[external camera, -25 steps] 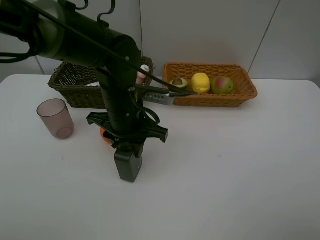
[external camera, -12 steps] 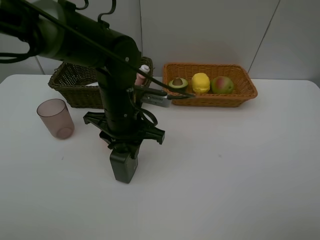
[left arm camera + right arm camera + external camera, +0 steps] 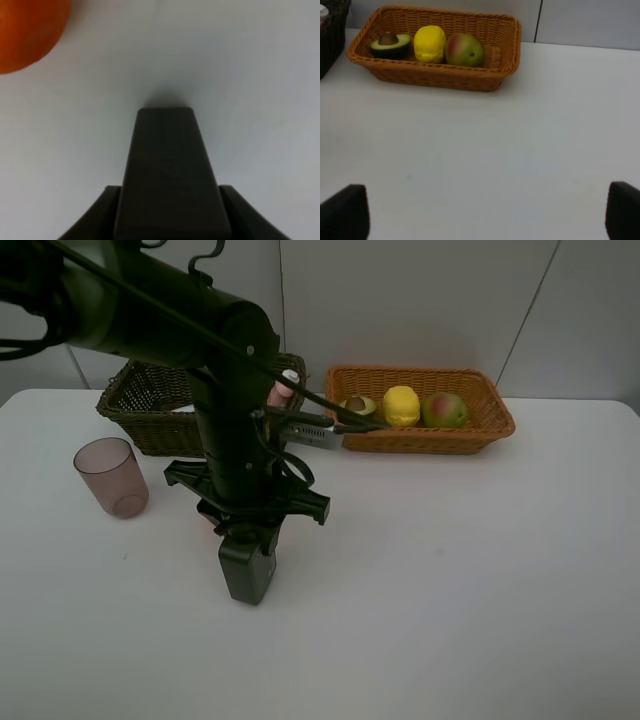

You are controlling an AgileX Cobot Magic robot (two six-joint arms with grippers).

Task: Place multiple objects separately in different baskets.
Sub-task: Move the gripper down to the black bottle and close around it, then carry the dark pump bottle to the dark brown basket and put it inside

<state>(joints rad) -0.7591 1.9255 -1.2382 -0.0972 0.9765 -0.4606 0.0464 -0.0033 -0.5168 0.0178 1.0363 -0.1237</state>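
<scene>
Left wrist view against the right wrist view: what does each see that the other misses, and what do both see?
Only the left wrist view shows the orange, lying apart from the left pincer. Only the right wrist view shows the tan basket holding an avocado half, a lemon and a mango, a corner of the dark basket, and the wide-open right pincer. Both show the white table.

We see a glossy black arm (image 3: pixel 225 440) built of round links, thin black cables (image 3: pixel 320 400) along it, a perforated silver bracket (image 3: pixel 312 435) and a blocky matte left claw (image 3: pixel 247 575); the right claw (image 3: pixel 485 210) shows 2 dark fingertips (image 3: pixel 342 212).
</scene>
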